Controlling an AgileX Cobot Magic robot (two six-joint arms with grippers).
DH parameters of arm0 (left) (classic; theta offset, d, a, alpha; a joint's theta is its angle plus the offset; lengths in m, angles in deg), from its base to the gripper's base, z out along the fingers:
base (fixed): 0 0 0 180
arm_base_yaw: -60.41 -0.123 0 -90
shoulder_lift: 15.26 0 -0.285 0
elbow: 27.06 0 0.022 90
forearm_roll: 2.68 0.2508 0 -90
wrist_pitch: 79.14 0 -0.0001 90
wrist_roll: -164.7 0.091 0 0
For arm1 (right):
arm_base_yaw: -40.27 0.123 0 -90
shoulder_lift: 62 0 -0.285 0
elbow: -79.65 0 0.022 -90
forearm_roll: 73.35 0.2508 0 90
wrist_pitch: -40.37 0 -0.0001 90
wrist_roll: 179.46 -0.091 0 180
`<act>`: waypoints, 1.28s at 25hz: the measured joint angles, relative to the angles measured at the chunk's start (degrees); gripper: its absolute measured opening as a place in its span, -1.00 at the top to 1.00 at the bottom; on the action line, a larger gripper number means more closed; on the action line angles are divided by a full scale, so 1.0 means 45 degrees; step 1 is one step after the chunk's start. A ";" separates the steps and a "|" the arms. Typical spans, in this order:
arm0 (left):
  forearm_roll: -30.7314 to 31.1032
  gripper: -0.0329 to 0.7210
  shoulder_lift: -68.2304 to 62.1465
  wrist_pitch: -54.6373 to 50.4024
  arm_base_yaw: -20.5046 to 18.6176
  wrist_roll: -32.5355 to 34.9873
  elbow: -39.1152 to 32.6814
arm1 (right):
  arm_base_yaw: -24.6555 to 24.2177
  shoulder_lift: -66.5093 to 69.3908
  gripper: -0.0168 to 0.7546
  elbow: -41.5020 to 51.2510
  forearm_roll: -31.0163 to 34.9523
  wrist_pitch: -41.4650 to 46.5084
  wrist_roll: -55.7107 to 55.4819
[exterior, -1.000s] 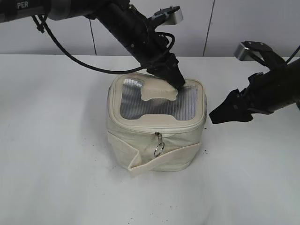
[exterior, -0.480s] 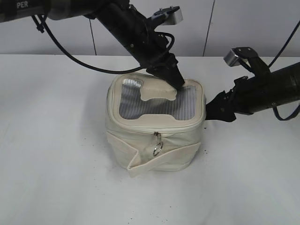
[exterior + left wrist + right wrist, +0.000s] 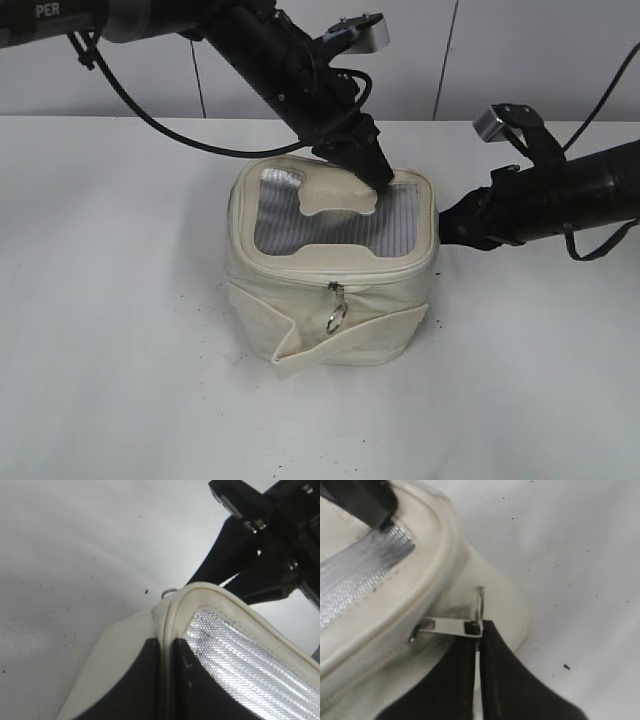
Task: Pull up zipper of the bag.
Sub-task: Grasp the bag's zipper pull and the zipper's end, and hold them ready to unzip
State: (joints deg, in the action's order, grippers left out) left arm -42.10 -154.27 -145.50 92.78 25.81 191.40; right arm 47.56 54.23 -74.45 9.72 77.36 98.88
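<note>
Cream bag point(image 3: 330, 290) sits mid-table point(image 3: 120, 300), lid zipped. Left gripper point(image 3: 375, 172) pinches the lid's far edge, fingers together. Right gripper point(image 3: 476, 637) is pinched on the silver zipper pull point(image 3: 451, 626) at the bag's right side; a second pull point(image 3: 338, 310) hangs in front.

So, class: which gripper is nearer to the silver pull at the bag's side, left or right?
Right. The right gripper is pinched on the side pull of the bag. The left gripper grips the lid's far edge, away from that pull.
</note>
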 joint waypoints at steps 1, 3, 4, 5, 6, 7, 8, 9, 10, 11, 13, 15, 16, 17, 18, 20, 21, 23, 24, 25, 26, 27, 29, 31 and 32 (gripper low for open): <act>0.0000 0.79 0.0000 -0.0016 0.0000 0.0000 0.0000 | 0.0000 0.0000 0.92 0.0000 -0.0067 -0.0012 -0.0300; 0.0000 0.79 0.0000 -0.0016 0.0000 0.0000 0.0000 | 0.0000 -0.0141 0.94 0.0000 -0.0606 -0.0012 -0.1100; 0.0000 0.79 0.0000 -0.0016 0.0000 0.0000 0.0000 | 0.0000 -0.0237 0.94 0.0000 -0.0932 -0.0012 -0.1623; 0.0000 0.79 0.0000 -0.0016 0.0000 0.0000 0.0000 | 0.0000 -0.0387 0.94 0.0000 -0.1415 -0.0012 -0.2088; 0.0000 0.79 0.0000 -0.0016 0.0000 0.0000 0.0000 | 0.0000 -0.0564 0.94 0.0000 -0.1931 0.0002 -0.2661; 0.0000 0.79 0.0000 -0.0016 0.0000 0.0000 0.0000 | 0.0000 -0.0735 0.94 0.0000 -0.2360 0.0014 -0.3214; 0.0000 0.79 0.0000 -0.0016 0.0000 0.0000 0.0000 | 0.0000 -0.0959 0.94 0.0000 -0.2837 0.0013 -0.3786; 0.0000 0.79 0.0000 -0.0016 0.0000 0.0000 0.0000 | 0.0000 -0.1195 0.94 0.0000 -0.3290 0.0047 -0.4246; 0.0000 0.79 0.0000 -0.0016 0.0000 0.0000 0.0000 | 0.0000 -0.1388 0.94 0.0000 -0.3758 0.0098 -0.4797; -0.0011 0.79 0.0000 -0.0004 0.0000 0.0000 0.0000 | 0.0000 -0.1608 0.94 0.0000 -0.4185 0.0166 -0.5355; -0.0011 0.79 0.0000 -0.0004 0.0000 0.0000 0.0000 | 0.0000 -0.2000 0.94 0.0000 -0.5061 0.0361 -0.6248; -0.0011 0.79 0.0000 -0.0004 0.0000 0.0000 0.0000 | 0.0069 -0.2321 0.94 0.0000 -0.5611 0.0686 -0.6875; -0.0011 0.79 0.0000 0.0008 0.0000 0.0000 0.0000 | 0.0172 -0.2487 0.94 0.0010 -0.5951 0.0762 -0.7149; -0.0011 0.79 0.0000 0.0006 0.0000 0.0000 0.0000 | 0.0336 -0.2613 0.94 0.0010 -0.6370 0.0826 -0.7536; -0.0011 0.79 0.0000 0.0006 0.0000 0.0000 0.0000 | 0.0523 -0.2745 0.94 0.0010 -0.6761 0.0862 -0.7965; -0.0011 0.79 0.0000 0.0006 0.0000 0.0000 0.0000 | 0.1027 -0.2937 0.94 0.0010 -0.7734 0.0834 -0.8853; -0.0011 0.79 0.0000 -0.0025 0.0012 0.0000 0.0000 | 0.1219 -0.3004 0.94 -0.0005 -0.8112 0.0862 -0.9393; -0.0011 0.79 0.0000 -0.0025 0.0012 0.0000 0.0000 | 0.1655 -0.3187 0.94 -0.0048 -0.9239 0.0794 -1.0427; -0.0011 0.79 0.0000 -0.0025 0.0012 0.0000 0.0000 | 0.1863 -0.3267 0.94 -0.0048 -0.9846 0.0783 -1.0986; -0.0011 0.79 0.0000 -0.0025 0.0012 0.0000 0.0000 | 0.2034 -0.3386 0.94 -0.0048 -1.0333 0.0781 -1.1487; -0.0011 0.79 0.0000 -0.0025 0.0012 -0.0014 0.0000 | 0.2230 -0.3514 0.94 -0.0048 -1.0883 0.0814 -1.1879; 0.0000 0.79 0.0000 -0.0025 0.0012 -0.0073 0.0000 | 0.2395 -0.3666 0.94 -0.0048 -1.1302 0.0884 -1.2276; 0.0011 0.79 0.0000 -0.0025 0.0012 -0.0175 0.0000 | 0.2615 -0.3936 0.94 -0.0048 -1.1741 0.1288 -1.2822; 0.0015 0.79 0.0000 -0.0025 0.0022 -0.0222 0.0000 | 0.2821 -0.4213 0.94 -0.0048 -1.2029 0.1680 -1.3201; 0.0015 0.79 0.0000 -0.0013 0.0022 -0.0251 0.0000 | 0.2907 -0.4396 0.94 0.0006 -1.2084 0.1799 -1.3357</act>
State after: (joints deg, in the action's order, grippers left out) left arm -42.03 -154.27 -145.56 92.88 24.68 191.40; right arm 60.64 34.44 -74.42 -44.66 85.45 38.77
